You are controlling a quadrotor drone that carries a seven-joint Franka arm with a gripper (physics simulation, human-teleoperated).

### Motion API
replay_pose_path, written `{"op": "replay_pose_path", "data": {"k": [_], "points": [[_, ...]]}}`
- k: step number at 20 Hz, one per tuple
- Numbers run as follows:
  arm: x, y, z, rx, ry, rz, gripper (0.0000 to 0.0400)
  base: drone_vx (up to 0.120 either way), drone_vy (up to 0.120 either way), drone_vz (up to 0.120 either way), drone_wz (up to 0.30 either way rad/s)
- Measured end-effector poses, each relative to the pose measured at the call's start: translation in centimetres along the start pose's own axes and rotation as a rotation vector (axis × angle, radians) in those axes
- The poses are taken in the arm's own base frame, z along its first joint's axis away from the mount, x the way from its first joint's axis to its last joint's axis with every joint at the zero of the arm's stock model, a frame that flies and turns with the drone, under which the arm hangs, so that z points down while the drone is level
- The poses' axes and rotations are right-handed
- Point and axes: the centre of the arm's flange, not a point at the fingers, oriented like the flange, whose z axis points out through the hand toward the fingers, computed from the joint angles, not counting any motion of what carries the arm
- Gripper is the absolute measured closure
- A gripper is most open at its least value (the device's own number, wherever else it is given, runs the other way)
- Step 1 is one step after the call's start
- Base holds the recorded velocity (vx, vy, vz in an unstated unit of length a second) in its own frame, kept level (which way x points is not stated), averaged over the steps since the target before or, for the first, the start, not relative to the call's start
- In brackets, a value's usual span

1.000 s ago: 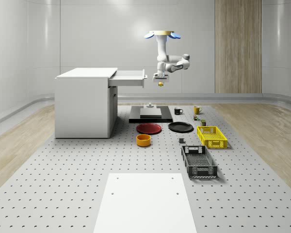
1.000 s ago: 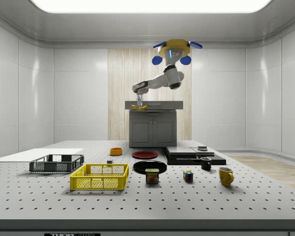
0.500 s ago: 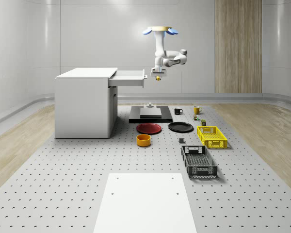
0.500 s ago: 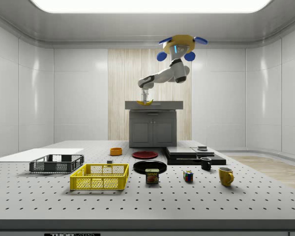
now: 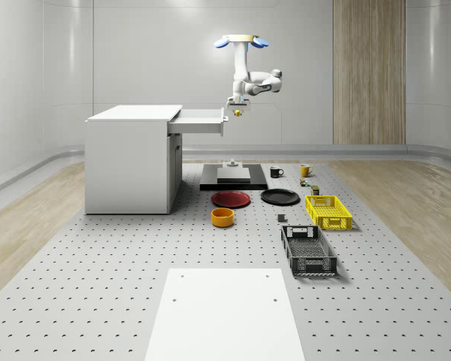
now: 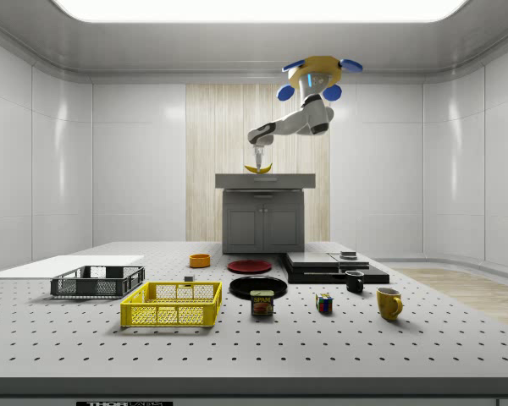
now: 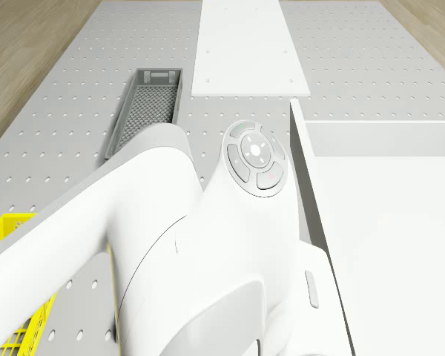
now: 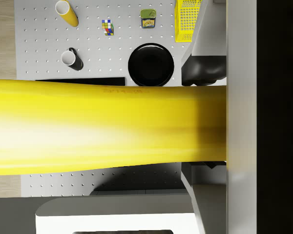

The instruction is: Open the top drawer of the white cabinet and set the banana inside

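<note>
The white cabinet point(image 5: 131, 162) stands at the whole-scene view's left with its top drawer point(image 5: 199, 120) pulled out. My gripper point(image 5: 237, 107) is shut on the yellow banana point(image 5: 239, 113). It hangs just past the drawer's front panel, slightly above its rim. The drone point(image 5: 240, 40) hovers high over the drawer's front end. In the side view the banana point(image 6: 258, 168) hangs under the gripper point(image 6: 258, 159), just above the cabinet top point(image 6: 265, 179). The banana point(image 8: 107, 126) stretches across the wrist view. The drawer's pale inside point(image 7: 386, 230) lies beside my arm point(image 7: 208, 245) in the drone view.
On the floor near the cabinet lie a black platform point(image 5: 233, 177), a red plate point(image 5: 231, 198), a black plate point(image 5: 279, 197) and an orange bowl point(image 5: 222, 217). Further out are a yellow basket point(image 5: 328, 211), a dark basket point(image 5: 308, 250), a white slab point(image 5: 225, 312) and two mugs.
The drone and arm have risen and moved toward the whole-scene view's left, bringing the held banana up to the open drawer's front. The drawer stays pulled out.
</note>
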Motion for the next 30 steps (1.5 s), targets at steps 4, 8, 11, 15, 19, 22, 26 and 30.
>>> {"op": "replay_pose_path", "data": {"k": [4, 8, 11, 15, 19, 22, 26, 30], "points": [[0.0, 0.0, 0.0, 0.0, 0.0, 0.0, 0.0199, -0.05, -0.12, 0.0, 0.0], [0.0, 0.0, 0.0, 0.0, 0.0, 0.0, 0.0199, 0.0, -0.12, 0.05, 0.0], [0.0, 0.0, 0.0, 0.0, 0.0, 0.0, 0.0199, 0.0, -0.12, 0.08, 0.0], [0.0, 0.0, 0.0, 0.0, 0.0, 0.0, 0.0199, 0.0, -0.12, 0.0, 0.0], [0.0, 0.0, 0.0, 0.0, 0.0, 0.0, 0.0199, 0.0, -0.12, 0.0, 0.0], [0.0, 0.0, 0.0, 0.0, 0.0, 0.0, 0.0199, 0.0, -0.12, 0.0, 0.0], [0.0, 0.0, 0.0, 0.0, 0.0, 0.0, 0.0199, 0.0, -0.12, 0.0, 0.0], [0.0, 0.0, 0.0, 0.0, 0.0, 0.0, 0.0199, 0.0, -0.12, 0.0, 0.0]]}}
